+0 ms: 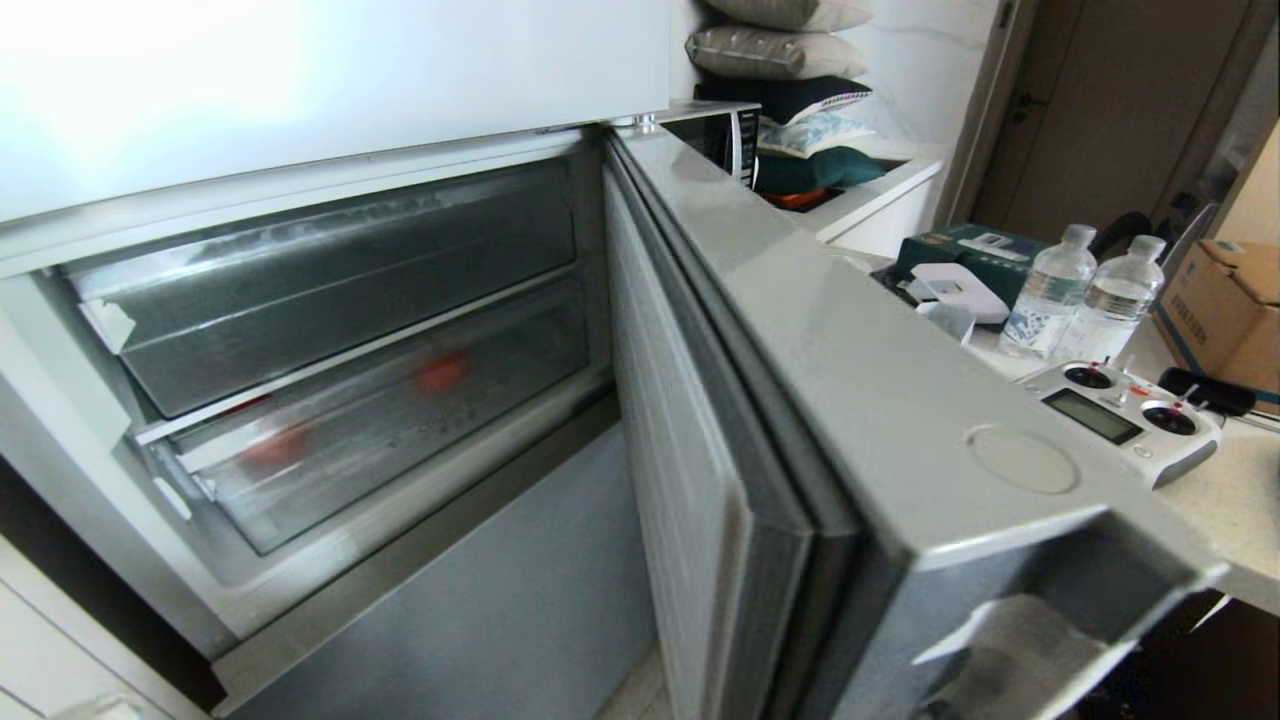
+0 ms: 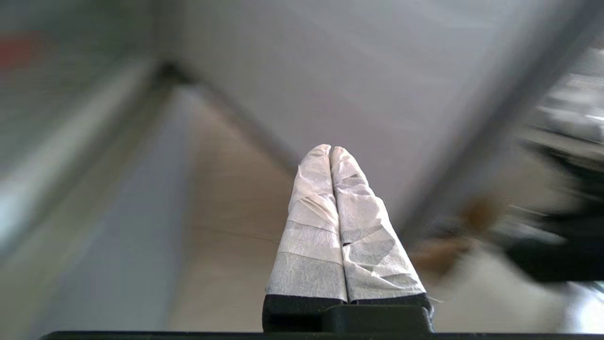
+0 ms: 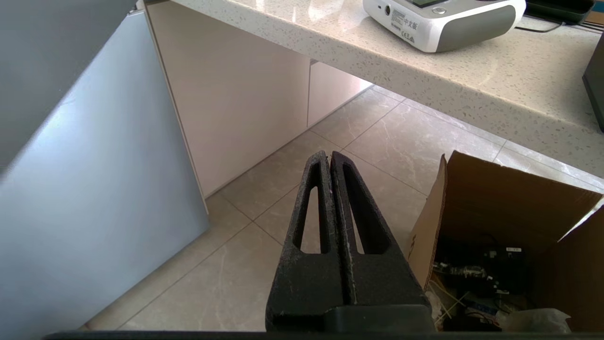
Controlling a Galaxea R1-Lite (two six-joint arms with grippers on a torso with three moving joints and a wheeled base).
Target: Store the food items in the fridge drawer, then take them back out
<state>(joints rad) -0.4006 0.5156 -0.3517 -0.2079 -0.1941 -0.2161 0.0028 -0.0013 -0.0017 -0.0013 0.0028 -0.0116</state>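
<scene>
Fridge drawer [image 1: 390, 420] sits pushed in behind the swung-open door [image 1: 900, 400] in the head view, two blurred reddish food items [image 1: 440, 372] showing through its clear front; a remote controller [image 1: 1130, 415] and two water bottles [image 1: 1085, 290] stand on the counter [image 1: 1230, 500]. Left wrist view: the taped left pincer [image 2: 329, 150] is pressed closed, empty. Right wrist view: the black right pincer [image 3: 329, 157] is closed, empty, above floor tiles beside a cardboard box [image 3: 509, 226].

Probably home kitchen; fridge [image 1: 350, 400], stone counter [image 3: 424, 80], microwave [image 1: 725, 135]
</scene>
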